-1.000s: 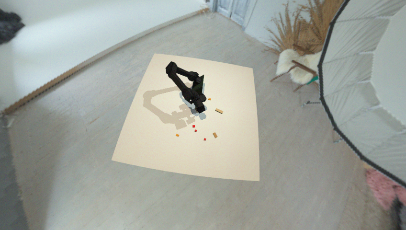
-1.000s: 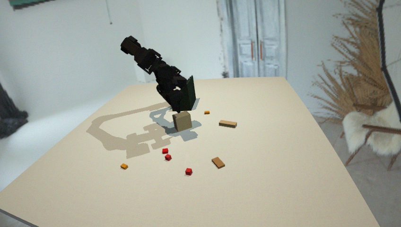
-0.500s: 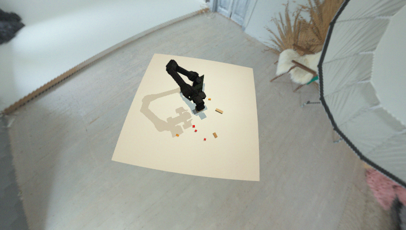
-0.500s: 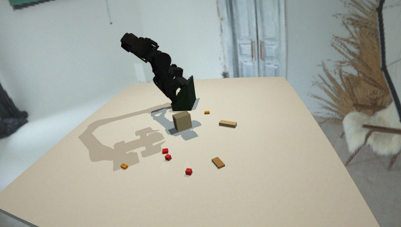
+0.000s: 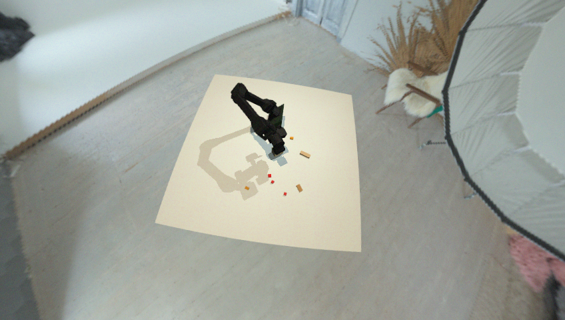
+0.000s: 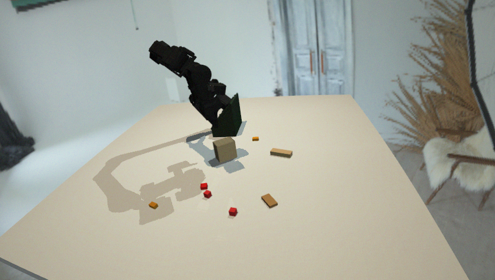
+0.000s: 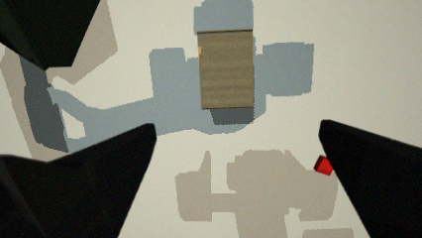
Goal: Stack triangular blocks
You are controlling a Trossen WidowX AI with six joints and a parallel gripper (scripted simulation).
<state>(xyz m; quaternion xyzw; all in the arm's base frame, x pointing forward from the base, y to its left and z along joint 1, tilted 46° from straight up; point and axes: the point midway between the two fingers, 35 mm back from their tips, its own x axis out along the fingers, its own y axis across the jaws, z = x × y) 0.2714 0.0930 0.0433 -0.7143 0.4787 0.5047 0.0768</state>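
The two tan triangular blocks sit together as one square block (image 6: 225, 149) (image 7: 226, 69) on the cream table (image 6: 347, 194) (image 5: 317, 214), near its middle. In the wrist view the block's top looks like one plain rectangle. My gripper (image 7: 236, 129) (image 5: 278, 149) is open and empty. It hangs above the block, with its black fingers spread to either side and clear of it. In the top view the gripper hides most of the block.
A dark green wedge (image 6: 229, 118) (image 5: 278, 113) stands just behind the block by the arm. Three small red cubes (image 6: 204, 185) (image 6: 207, 193) (image 6: 232, 211), two small orange bits (image 6: 153, 205) (image 6: 255, 138) and two flat tan planks (image 6: 281, 152) (image 6: 269, 200) lie scattered in front and to the right.
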